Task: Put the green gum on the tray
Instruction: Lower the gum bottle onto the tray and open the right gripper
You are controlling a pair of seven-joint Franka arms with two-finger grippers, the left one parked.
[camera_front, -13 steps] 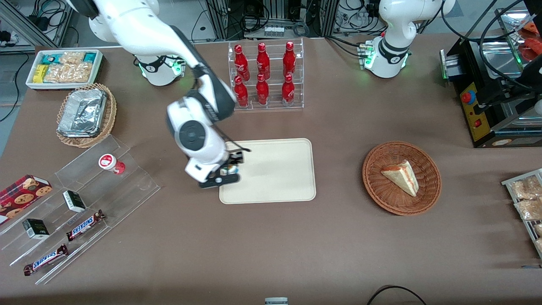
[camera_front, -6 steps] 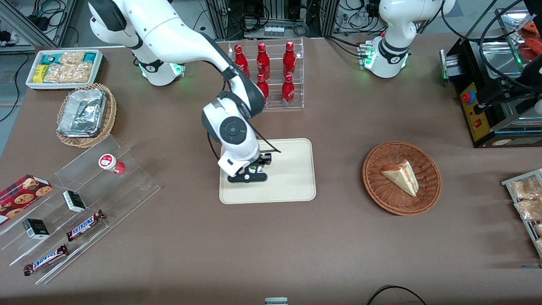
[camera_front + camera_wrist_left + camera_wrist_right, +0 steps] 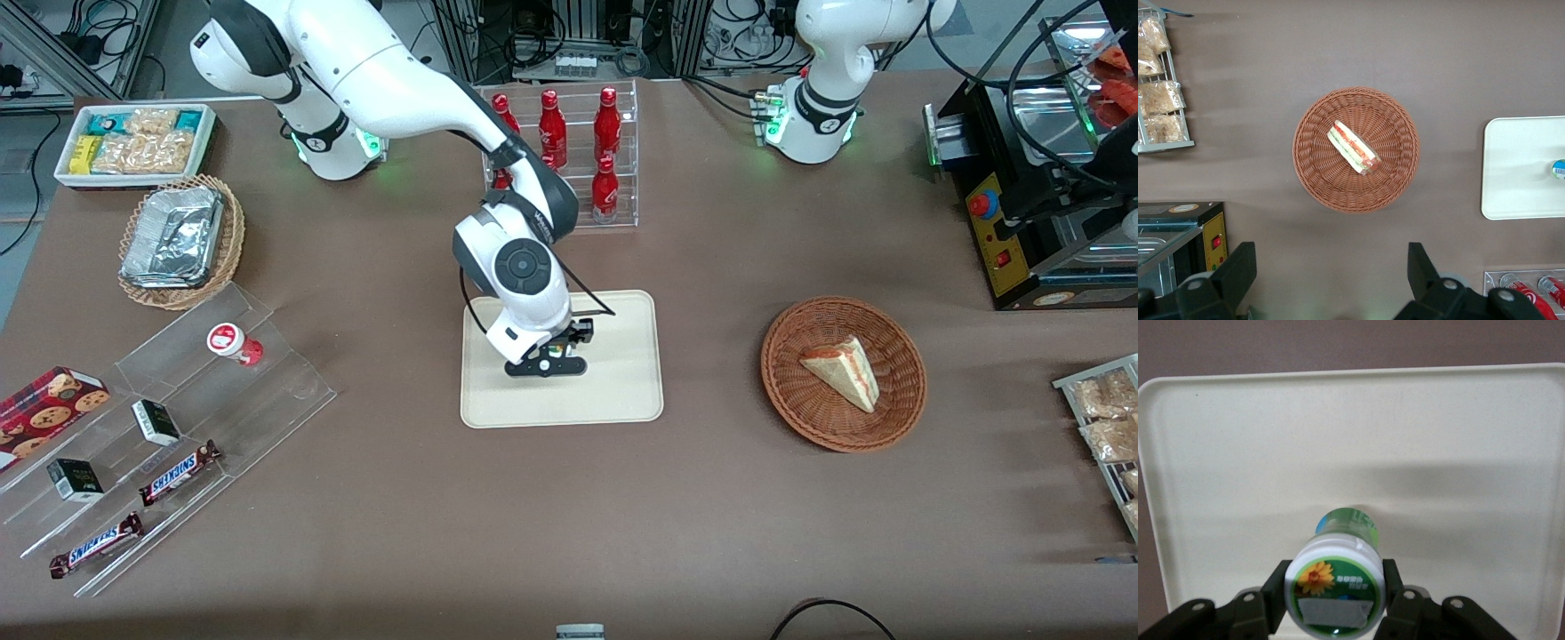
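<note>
Since a second ago the tool [image 3: 556, 354] has travelled from the tray's edge toward the working arm's end to over the middle of the tray [image 3: 622, 391], carrying the green gum [image 3: 1335, 587] with it. Its fingers [image 3: 1275, 590] are closed against the canister just under the lid, one on each side. That canister has a green body and a white round lid with a yellow flower on a green label; whether its base touches the tray cannot be told. Farther from the front camera than the tray stands a clear rack of red bottles [image 3: 605, 151], partly hidden by the arm. A wicker basket [image 3: 889, 418] with a sandwich wedge [image 3: 840, 369] lies toward the parked arm's end, and a red canister [image 3: 233, 343] rests on clear stepped shelves [image 3: 267, 391] toward the working arm's. Everything sits on a brown worktop [image 3: 569, 516].
</note>
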